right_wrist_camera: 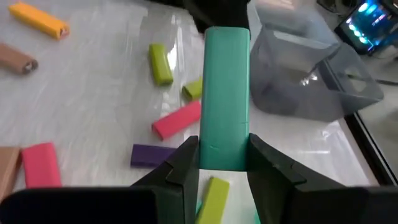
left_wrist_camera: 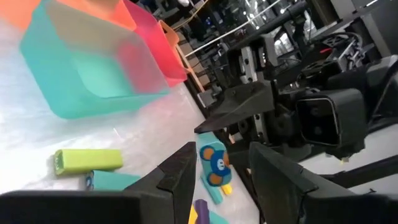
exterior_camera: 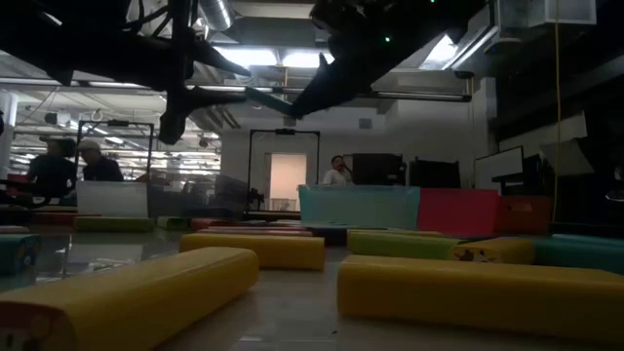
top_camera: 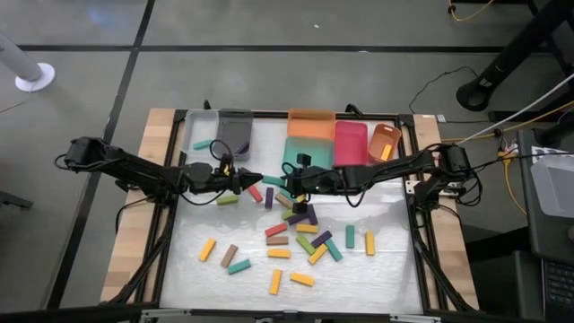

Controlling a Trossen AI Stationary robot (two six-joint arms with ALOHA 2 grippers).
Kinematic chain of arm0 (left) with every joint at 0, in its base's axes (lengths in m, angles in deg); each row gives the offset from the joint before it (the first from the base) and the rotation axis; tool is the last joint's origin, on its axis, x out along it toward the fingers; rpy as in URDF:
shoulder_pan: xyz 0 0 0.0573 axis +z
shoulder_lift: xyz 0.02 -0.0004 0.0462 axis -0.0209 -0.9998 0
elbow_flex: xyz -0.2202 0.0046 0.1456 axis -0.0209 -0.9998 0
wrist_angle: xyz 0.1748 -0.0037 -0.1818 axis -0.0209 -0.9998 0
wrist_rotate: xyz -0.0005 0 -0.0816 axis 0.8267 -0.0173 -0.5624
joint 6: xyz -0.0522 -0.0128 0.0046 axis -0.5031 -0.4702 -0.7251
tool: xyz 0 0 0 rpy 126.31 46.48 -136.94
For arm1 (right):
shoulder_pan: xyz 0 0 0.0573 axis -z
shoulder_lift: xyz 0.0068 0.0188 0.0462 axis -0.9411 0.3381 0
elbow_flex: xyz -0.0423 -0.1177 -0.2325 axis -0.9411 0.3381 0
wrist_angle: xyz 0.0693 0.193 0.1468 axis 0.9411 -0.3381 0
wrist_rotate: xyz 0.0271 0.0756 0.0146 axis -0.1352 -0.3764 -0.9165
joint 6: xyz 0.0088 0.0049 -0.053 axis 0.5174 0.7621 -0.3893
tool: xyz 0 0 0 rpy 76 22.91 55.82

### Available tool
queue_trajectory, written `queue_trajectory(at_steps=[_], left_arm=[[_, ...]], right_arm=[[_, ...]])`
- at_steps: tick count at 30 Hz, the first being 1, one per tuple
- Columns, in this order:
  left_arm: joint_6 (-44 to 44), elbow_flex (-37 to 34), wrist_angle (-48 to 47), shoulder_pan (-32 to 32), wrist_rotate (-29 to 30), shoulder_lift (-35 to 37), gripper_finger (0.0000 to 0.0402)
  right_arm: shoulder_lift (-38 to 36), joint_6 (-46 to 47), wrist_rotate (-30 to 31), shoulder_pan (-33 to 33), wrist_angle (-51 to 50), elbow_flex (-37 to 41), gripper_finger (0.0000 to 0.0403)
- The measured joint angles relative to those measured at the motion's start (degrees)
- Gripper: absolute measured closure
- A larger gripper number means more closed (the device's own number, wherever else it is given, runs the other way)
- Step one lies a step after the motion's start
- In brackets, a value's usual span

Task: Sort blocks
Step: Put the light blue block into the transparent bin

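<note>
A teal block point(top_camera: 272, 181) hangs in the air over the middle of the table, between my two grippers. My right gripper point(top_camera: 289, 182) comes from the table's right and is shut on it. My left gripper point(top_camera: 254, 180) comes from the left and is open. Its fingertips point(left_wrist_camera: 186, 155) stand on either side of the block's free end point(left_wrist_camera: 211, 171), which bears a blue bear picture. Several loose blocks point(top_camera: 278, 240) in yellow, red, green, teal, purple and brown lie flat on the white mat below. My right gripper pinches the teal block's two long sides point(right_wrist_camera: 225, 140) between its two fingers, near one end. The fingers slant slightly down from the table's right and lie along the block. The block is lifted clear and sticks out toward my left gripper. Whether my left gripper touches the block, I cannot tell.
Along the far edge stand bins: a grey bin point(top_camera: 235, 130), a teal bin point(top_camera: 300, 152), an orange bin point(top_camera: 311, 119), a pink bin point(top_camera: 351, 142) and a small orange bin point(top_camera: 384, 141). A clear tray point(top_camera: 199, 126) at far left holds a teal block.
</note>
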Motion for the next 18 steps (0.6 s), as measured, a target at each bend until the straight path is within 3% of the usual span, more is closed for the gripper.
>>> queue_trajectory(at_steps=[18], left_arm=[[1.27, 2.23, 0.70, 0.06, 0.16, -7.42, 0.0265]], right_arm=[[0.81, -0.15, 0.00, 0.00, 3.11, 0.05, 0.0288]])
